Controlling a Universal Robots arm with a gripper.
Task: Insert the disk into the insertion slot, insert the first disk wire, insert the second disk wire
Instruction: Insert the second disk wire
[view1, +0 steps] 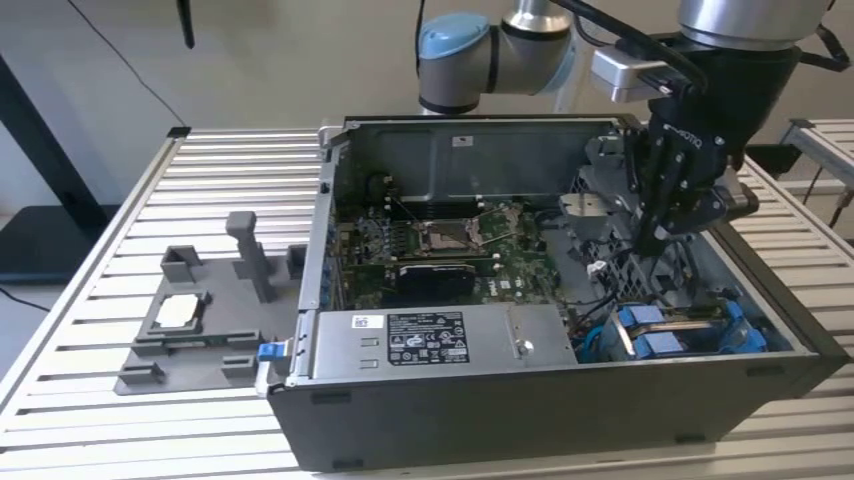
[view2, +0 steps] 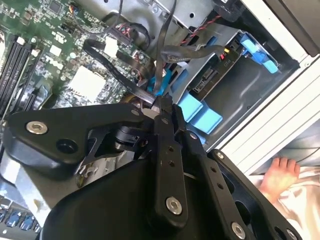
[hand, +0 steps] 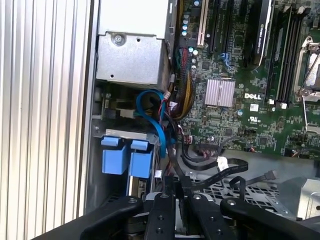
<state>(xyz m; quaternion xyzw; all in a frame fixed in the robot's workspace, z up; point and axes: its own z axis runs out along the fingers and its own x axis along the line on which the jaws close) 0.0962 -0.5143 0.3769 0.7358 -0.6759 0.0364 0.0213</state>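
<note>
While the black two-fingered gripper (view2: 156, 104) hangs inside the open dark-grey computer case (view1: 534, 425), we see its fingers drawn together on the end of a black flat disk wire (view2: 120, 74). It is just beside the insertion slot (view2: 215, 42), the grey metal drive bay with the blue plastic tabs (hand: 115, 159). The flat labelled disk (view2: 212, 82) appears to sit already in that bay, near the case's corner at the exterior view's right. A blue ribbon cable (hand: 156, 117) and a loose bundle of black cables (hand: 215, 170) crowd the space between the fingertips and the bay's mouth.

We judge the main danger to be a skewed approach. The wire is limp and held only near its tip, so if the plug twists in the pinch it could meet the disk's socket at an angle and jam or bend. We also think the fingers could snag the blue cable, which runs close against them, and drag it aside. So thin a grip could let the wire slip out under any push. A person's hand (view2: 280, 175) lies outside the case wall, apart from the arm, and we would want it kept clear.
</note>
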